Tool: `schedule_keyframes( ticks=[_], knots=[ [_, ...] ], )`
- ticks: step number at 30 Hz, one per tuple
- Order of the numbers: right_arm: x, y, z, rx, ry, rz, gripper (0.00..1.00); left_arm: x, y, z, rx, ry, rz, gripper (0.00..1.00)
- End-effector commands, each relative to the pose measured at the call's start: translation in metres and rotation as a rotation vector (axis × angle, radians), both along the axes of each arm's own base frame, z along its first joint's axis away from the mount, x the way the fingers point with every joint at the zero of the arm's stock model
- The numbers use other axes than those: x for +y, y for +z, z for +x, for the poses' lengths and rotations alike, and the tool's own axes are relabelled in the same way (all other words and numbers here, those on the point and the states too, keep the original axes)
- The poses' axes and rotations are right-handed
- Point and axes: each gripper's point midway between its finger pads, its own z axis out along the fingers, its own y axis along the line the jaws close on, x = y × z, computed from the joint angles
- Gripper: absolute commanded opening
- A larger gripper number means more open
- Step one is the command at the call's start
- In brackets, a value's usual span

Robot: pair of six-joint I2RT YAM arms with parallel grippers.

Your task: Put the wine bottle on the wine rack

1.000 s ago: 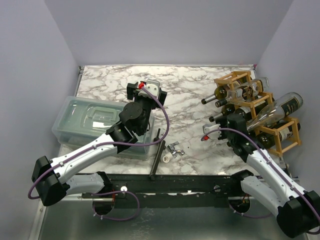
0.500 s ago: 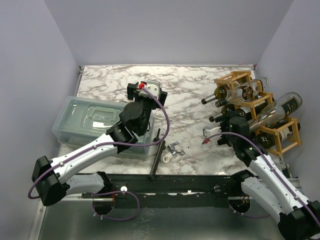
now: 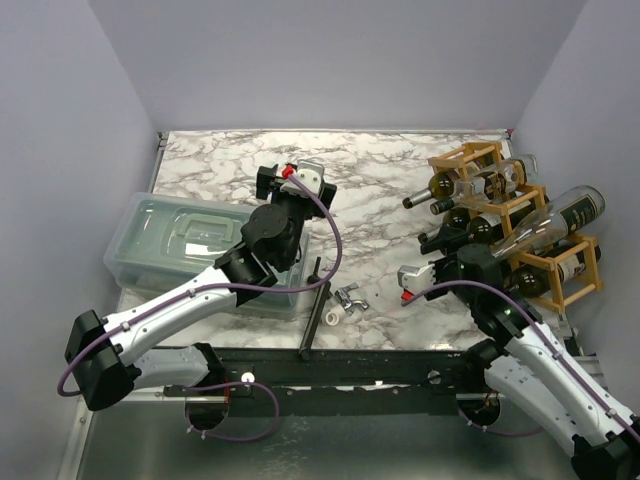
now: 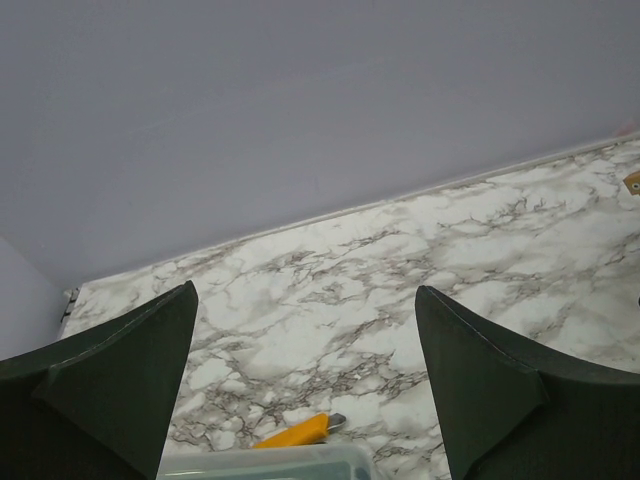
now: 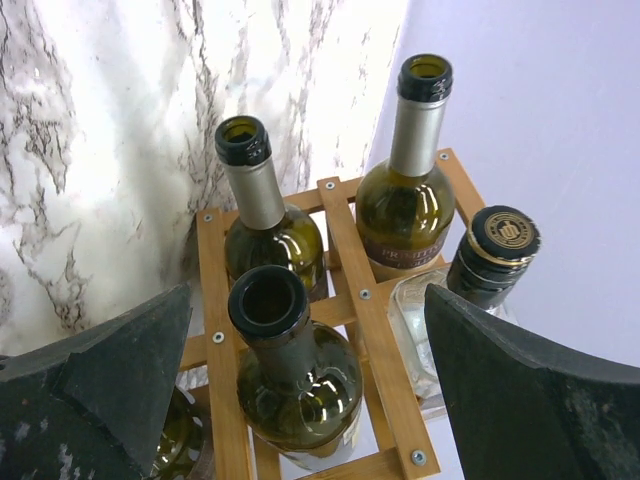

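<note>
Light-brown wood of the wine rack (image 3: 472, 156), at the right side of the tabletop (image 3: 380, 180), holds several bottles (image 5: 270, 235), their necks toward the right arm's fingers (image 5: 120, 390), which are spread wide and empty just in front. The clear wine bottle (image 3: 560, 215) lies tilted in the rack, its base jutting past the far side; a brush against its neck could probably slide it out. The left arm's fingers (image 4: 110, 390) hang apart and empty above the tabletop.

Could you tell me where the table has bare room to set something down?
Bare marble runs along the back wall and between the clear plastic lidded bin and the light-brown wooden wine rack. Crowded: by the rack and around the small metal fittings.
</note>
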Motion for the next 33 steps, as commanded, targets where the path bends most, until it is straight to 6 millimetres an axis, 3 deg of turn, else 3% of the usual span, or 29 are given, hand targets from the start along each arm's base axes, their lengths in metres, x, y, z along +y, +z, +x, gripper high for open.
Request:
schedule_keyframes(
  ticks=[1, 3, 6, 9, 12, 16, 19, 24, 29, 33],
  knots=[
    [0.013, 0.012, -0.005, -0.025, 0.044, 0.069, 1.00, -0.006, -0.001, 0.005, 0.002, 0.006, 0.027, 0.91],
    [0.019, 0.022, -0.007, -0.049, 0.065, 0.116, 1.00, -0.009, -0.006, 0.007, 0.012, 0.008, 0.042, 0.91],
    [0.036, 0.053, -0.009, -0.107, 0.101, 0.302, 1.00, -0.013, -0.012, 0.010, 0.022, 0.004, 0.057, 0.91],
    [0.049, 0.097, -0.014, -0.181, 0.132, 0.535, 1.00, -0.013, -0.012, 0.010, 0.021, 0.007, 0.061, 0.91],
    [0.054, 0.154, -0.023, -0.250, 0.139, 0.826, 1.00, -0.011, -0.007, 0.010, 0.014, 0.011, 0.050, 0.91],
    [0.061, 0.211, -0.038, -0.270, 0.201, 1.091, 1.00, -0.007, 0.007, 0.005, 0.000, 0.008, 0.022, 0.92],
    [0.054, 0.246, -0.033, -0.208, 0.095, 1.368, 1.00, 0.000, 0.019, 0.004, -0.009, 0.036, 0.003, 0.92],
    [0.063, 0.266, -0.027, 0.012, -0.053, 1.547, 1.00, 0.016, 0.038, 0.001, 0.015, 0.099, -0.044, 0.95],
    [0.037, 0.298, -0.027, -0.027, -0.191, 1.829, 1.00, 0.037, 0.064, -0.019, 0.052, 0.086, -0.169, 0.98],
    [0.016, 0.323, -0.036, -0.103, -0.230, 1.932, 1.00, 0.054, 0.081, -0.038, 0.079, 0.062, -0.250, 0.99]
  ],
)
